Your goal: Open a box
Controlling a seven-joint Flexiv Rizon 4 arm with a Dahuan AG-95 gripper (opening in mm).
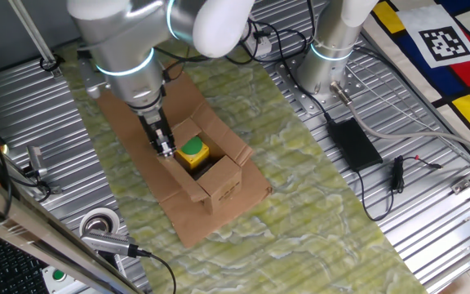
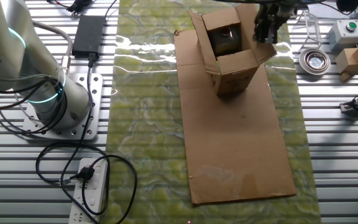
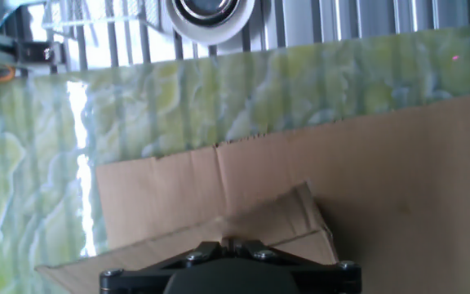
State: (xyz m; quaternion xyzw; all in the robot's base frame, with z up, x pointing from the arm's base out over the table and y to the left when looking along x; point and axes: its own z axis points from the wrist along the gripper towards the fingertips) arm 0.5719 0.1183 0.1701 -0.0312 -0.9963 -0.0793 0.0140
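My gripper [image 1: 164, 148] is down at the left-hand rim of the box [image 1: 206, 167], fingertips at the edge of one raised flap [image 1: 188, 131]. Whether the fingers are pinching that flap or merely closed beside it, I cannot tell. In the hand view only the dark base of my hand shows at the bottom, with a cardboard flap edge just ahead of it.

The box is open at the top, flaps standing outward, one corner pointing toward the near edge of the table in one fixed view. Inside it sits a yellow block with a green top [image 1: 192, 153], just beside my fingertips. Dark printing marks one outer wall.

The box stands at one end of a large flat cardboard sheet [image 2: 241, 149], which runs lengthwise along a green-patterned mat [image 2: 145, 124] on the slatted metal table [image 2: 340, 174].

Around: a nest of metal bowls near the box on the gripper's side; beyond it a small brown block [image 2: 351, 61] and a grey box with a green button [image 2: 345, 31]. Well apart across the mat: a black power brick [image 2: 89, 32], my arm's base [image 2: 58, 102], a white power strip [image 2: 92, 186] with looping cables.
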